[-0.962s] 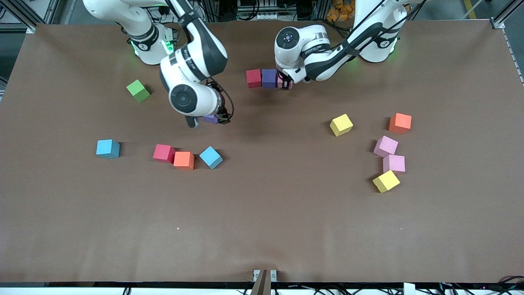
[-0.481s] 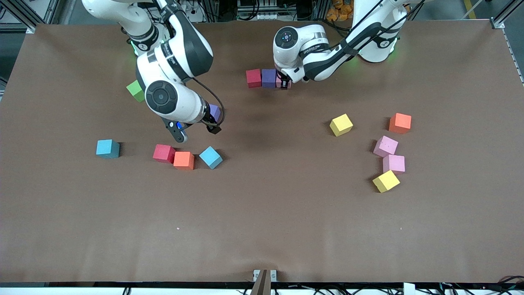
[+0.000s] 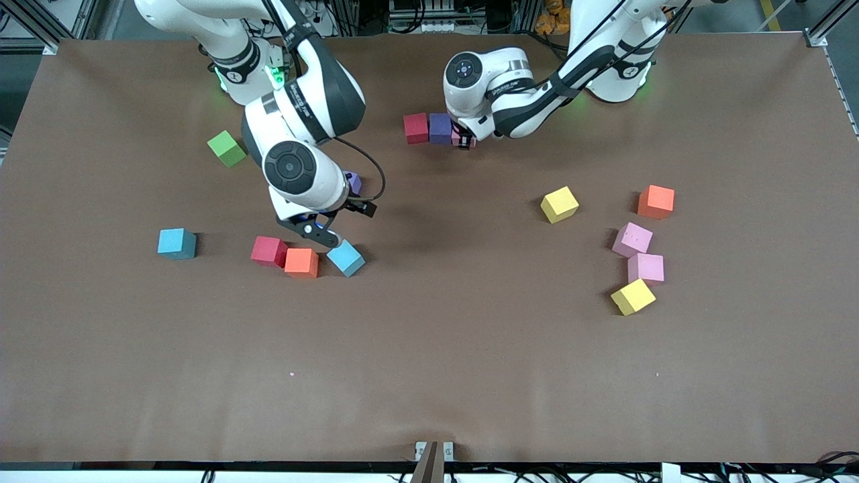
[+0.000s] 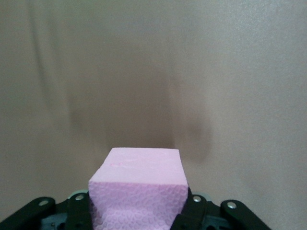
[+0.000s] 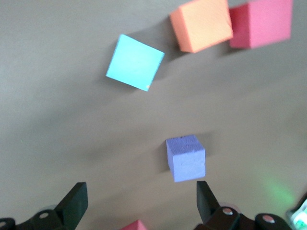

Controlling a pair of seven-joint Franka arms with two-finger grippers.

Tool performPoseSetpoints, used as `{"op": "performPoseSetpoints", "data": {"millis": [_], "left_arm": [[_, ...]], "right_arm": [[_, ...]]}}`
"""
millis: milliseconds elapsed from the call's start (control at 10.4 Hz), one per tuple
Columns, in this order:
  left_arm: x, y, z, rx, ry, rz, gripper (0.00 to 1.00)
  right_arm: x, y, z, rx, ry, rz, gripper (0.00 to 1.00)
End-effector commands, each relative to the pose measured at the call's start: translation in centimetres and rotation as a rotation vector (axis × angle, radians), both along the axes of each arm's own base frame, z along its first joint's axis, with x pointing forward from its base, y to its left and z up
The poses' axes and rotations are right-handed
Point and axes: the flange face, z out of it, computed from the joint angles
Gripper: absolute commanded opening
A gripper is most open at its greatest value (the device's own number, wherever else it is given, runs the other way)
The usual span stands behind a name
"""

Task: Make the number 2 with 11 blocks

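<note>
Near the robots' bases a red block (image 3: 416,128) and a purple block (image 3: 441,127) stand side by side. My left gripper (image 3: 463,142) is shut on a pink block (image 4: 139,184) right beside that purple one, in line with the row. My right gripper (image 3: 343,221) hangs open and holds nothing, over the table between a lone purple block (image 5: 186,158) and a light blue block (image 5: 135,62). An orange block (image 5: 201,25) and a red block (image 5: 261,23) touch each other just beside the light blue one. The right arm partly hides the lone purple block (image 3: 354,182) in the front view.
Another light blue block (image 3: 177,243) and a lime-green cube (image 3: 227,148) lie toward the right arm's end. Toward the left arm's end lie a yellow block (image 3: 559,204), an orange one (image 3: 656,201), two pink ones (image 3: 632,239) (image 3: 646,267) and a second yellow (image 3: 633,296).
My right gripper, open throughout, has swung away from the lone purple block toward the light blue one. The left gripper with its pink block has edged slightly closer to the row.
</note>
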Motion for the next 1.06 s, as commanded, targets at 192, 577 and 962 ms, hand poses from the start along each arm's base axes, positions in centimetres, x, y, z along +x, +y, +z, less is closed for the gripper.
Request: {"op": "performPoseSetpoints", "data": {"millis": [192,577,962], "left_arm": [[-0.8,-0.9,0.2,0.037,-0.031,0.177,0.17],[-0.8,-1.0,0.2,0.033,-0.032,0.178,0.18],[-0.8,-1.0,0.2,0.034,-0.032,0.180,0.33]], "right_arm": [[0.5,0.6,0.5,0.112,-0.012,0.488,1.00],[1.3,1.5,-1.6,0.071,-0.068,0.565,1.00],[2.8,1.5,-2.2,0.077,-0.142,0.555,1.00]]}}
